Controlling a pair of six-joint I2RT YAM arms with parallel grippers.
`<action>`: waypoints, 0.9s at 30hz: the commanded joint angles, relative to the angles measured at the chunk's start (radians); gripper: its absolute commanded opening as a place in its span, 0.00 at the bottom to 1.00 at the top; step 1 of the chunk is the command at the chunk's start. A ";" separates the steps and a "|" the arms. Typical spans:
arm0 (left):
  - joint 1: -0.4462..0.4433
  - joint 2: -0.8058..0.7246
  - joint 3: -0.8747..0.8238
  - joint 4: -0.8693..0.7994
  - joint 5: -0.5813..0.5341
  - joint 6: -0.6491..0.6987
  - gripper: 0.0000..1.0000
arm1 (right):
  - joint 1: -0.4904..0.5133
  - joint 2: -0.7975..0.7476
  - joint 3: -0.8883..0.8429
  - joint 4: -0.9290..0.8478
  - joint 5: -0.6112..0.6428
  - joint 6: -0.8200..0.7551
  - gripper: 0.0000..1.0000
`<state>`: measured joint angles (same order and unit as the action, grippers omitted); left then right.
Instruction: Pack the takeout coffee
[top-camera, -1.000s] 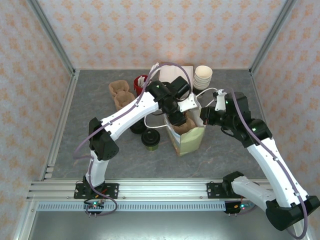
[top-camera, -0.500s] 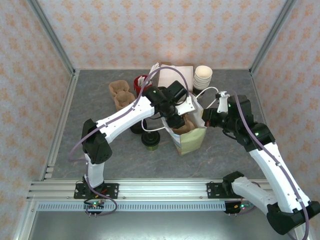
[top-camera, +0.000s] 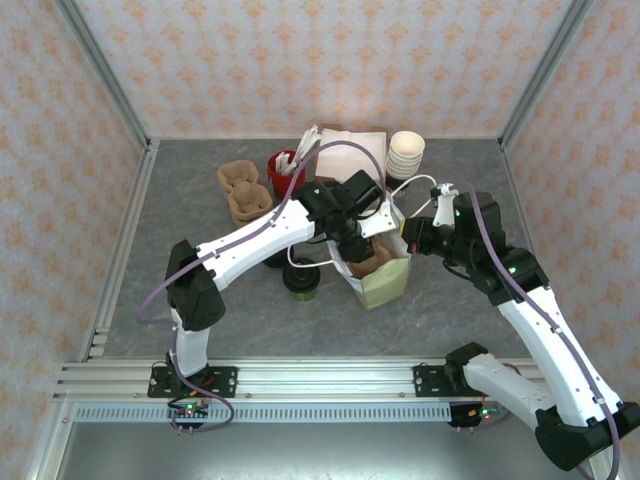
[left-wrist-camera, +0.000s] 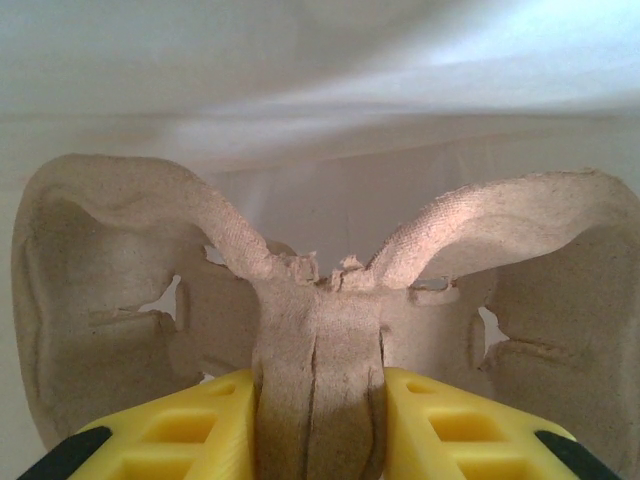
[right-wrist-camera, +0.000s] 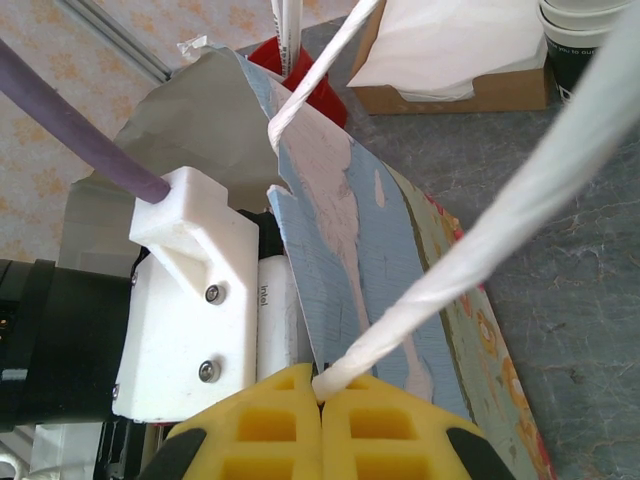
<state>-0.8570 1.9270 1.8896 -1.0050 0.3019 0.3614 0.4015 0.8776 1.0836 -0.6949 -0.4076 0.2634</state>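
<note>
Left tool (left-wrist-camera: 318, 405) deeper in bag (top-camera: 386, 286), clamping carrier (left-wrist-camera: 320, 320)

The cup (top-camera: 303, 292) is olive-green under a black lid (top-camera: 300, 275), the carrier (left-wrist-camera: 130, 290) brown, the table (top-camera: 200, 230) mottled grey, the walls (top-camera: 330, 60) orange-flowered.

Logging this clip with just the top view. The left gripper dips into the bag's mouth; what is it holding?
Observer: The left gripper is shut on the centre post of a pulp cup carrier.
Operator: Is the carrier inside the bag?
Observer: Yes. In the left wrist view, the bag shows its white inner wall behind and above the carrier.
Operator: And the right gripper?
Observer: The right gripper is shut on the bag's white twisted handle.
</note>
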 joint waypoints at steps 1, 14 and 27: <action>-0.008 0.028 -0.001 -0.015 -0.050 0.008 0.33 | 0.007 -0.028 0.002 0.067 0.011 0.014 0.03; -0.025 0.072 0.028 -0.055 -0.104 0.018 0.34 | 0.009 -0.039 0.002 0.073 -0.009 0.035 0.02; -0.025 0.053 -0.032 0.061 -0.020 -0.018 0.35 | 0.010 -0.072 -0.067 0.085 -0.018 0.065 0.02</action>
<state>-0.8707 1.9858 1.8828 -0.9890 0.2520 0.3573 0.4034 0.8257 1.0389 -0.6640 -0.4080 0.3077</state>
